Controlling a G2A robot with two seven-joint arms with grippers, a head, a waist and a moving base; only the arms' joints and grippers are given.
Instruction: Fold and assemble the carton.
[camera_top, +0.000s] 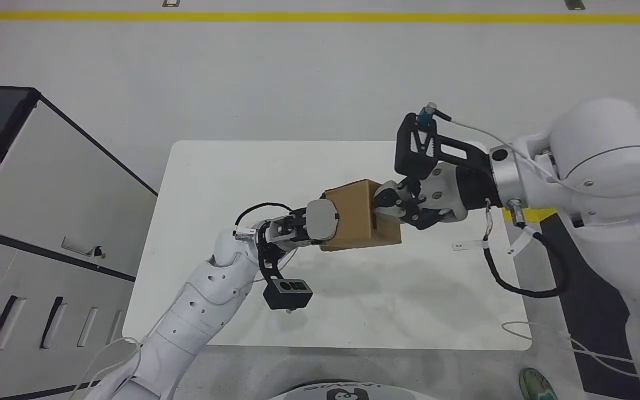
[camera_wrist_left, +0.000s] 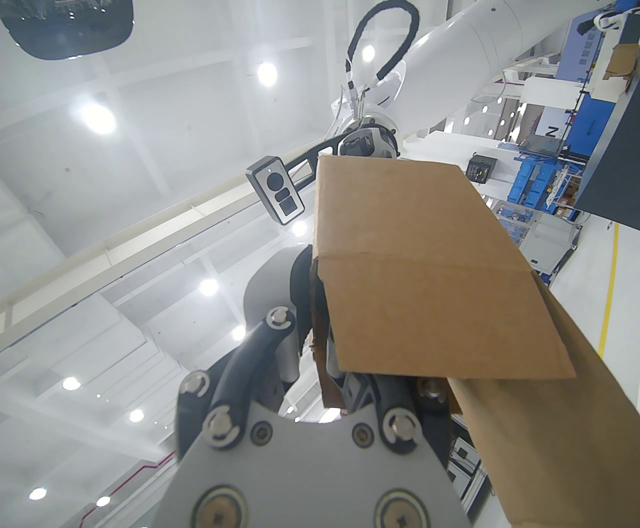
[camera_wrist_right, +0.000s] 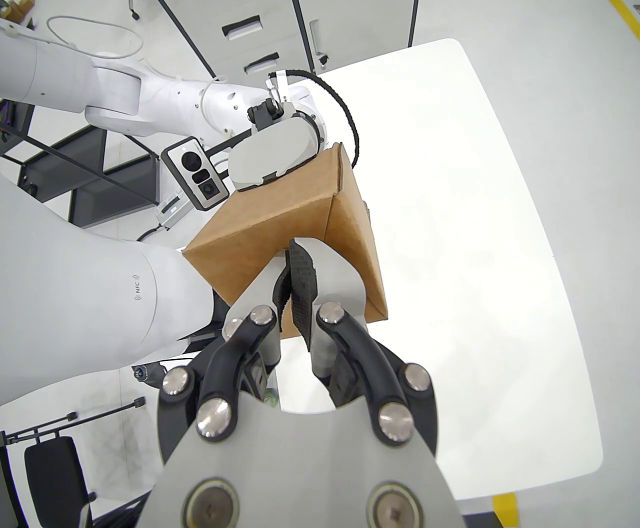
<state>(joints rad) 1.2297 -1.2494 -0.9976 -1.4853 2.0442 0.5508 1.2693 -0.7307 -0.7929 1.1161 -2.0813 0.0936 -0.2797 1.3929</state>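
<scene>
While the brown carton (camera_top: 355, 215) hangs high above the middle of the white table (camera_top: 250, 180), the left gripper (camera_top: 318, 220) is clamped on its wall at 9 o'clock, one broad white finger lying flat on the cardboard. At the carton's 3 o'clock, the right gripper (camera_wrist_right: 298, 247) has its fingers pressed together, tips touching the carton's end; whether any cardboard sits between them cannot be told.
</scene>
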